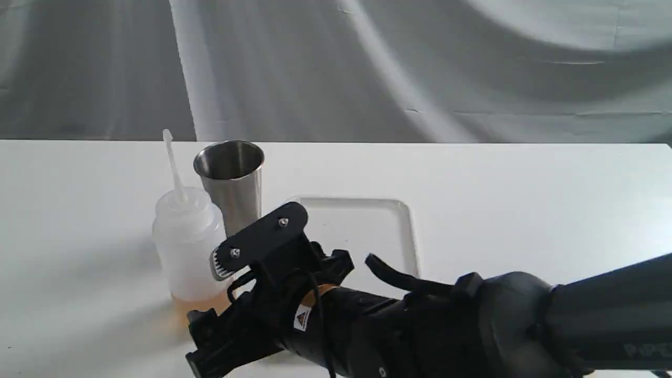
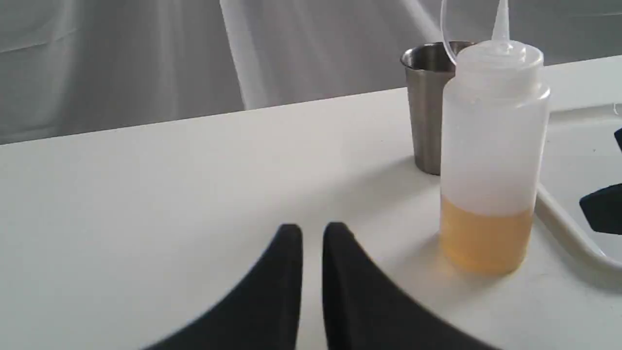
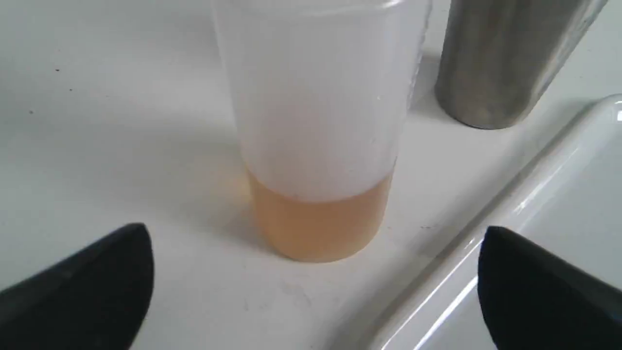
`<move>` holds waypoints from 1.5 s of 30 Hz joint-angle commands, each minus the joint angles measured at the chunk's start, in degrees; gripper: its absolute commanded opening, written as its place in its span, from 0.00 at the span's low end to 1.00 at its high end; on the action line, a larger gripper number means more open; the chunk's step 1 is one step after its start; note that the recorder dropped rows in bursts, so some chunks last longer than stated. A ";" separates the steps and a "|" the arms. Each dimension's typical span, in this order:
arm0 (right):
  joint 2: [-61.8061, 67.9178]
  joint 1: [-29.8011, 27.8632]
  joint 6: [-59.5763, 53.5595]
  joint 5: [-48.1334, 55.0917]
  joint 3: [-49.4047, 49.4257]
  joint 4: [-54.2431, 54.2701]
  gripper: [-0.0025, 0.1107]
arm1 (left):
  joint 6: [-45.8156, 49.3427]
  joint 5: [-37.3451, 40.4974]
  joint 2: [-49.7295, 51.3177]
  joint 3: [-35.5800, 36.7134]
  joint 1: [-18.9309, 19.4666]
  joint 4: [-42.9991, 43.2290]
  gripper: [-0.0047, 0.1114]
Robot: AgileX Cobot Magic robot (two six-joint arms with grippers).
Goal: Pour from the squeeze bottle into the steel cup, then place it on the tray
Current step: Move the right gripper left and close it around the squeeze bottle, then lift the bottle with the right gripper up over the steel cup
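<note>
The exterior view alone takes in the squeeze bottle [image 1: 186, 247] whole, thin nozzle upright, and looks down into the open mouth of the steel cup [image 1: 231, 178]. The cup's inside reads dark there, and whether anything lies in it cannot be told. That view shows the right tool [image 1: 210, 299] reaching across from the right to the bottle's lower half.

The right wrist view shows the tool's two fingers [image 3: 121, 272] spread wide, with the bottle standing ahead of the gap and touched by neither. The left tool [image 2: 312, 233] shows only in the left wrist view. Its fingers are drawn together to a narrow slit, gripping nothing, well above the worktop [image 1: 525, 184] and apart from the bottle.

Amber liquid [image 3: 318, 228] fills the bottle's bottom quarter or so; the rest of the translucent body is cloudy white. The cup stands just behind the bottle. The tray [image 1: 362, 231], white and glossy, lies just beside both, its raised rim near the bottle's base, nothing resting in the part that shows.

The worktop is plain white, and a creased grey cloth [image 1: 367, 68] hangs behind it.
</note>
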 commanded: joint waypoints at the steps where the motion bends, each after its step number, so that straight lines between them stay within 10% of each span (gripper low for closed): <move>1: -0.11 0.16 0.35 -1.38 -0.33 0.23 0.81 | -0.10 -0.37 -0.28 0.25 -0.18 0.03 0.11; 45: 17.50 -1.18 -0.68 0.63 -22.35 7.22 0.81 | -0.10 -0.37 -0.28 0.25 -0.18 0.03 0.11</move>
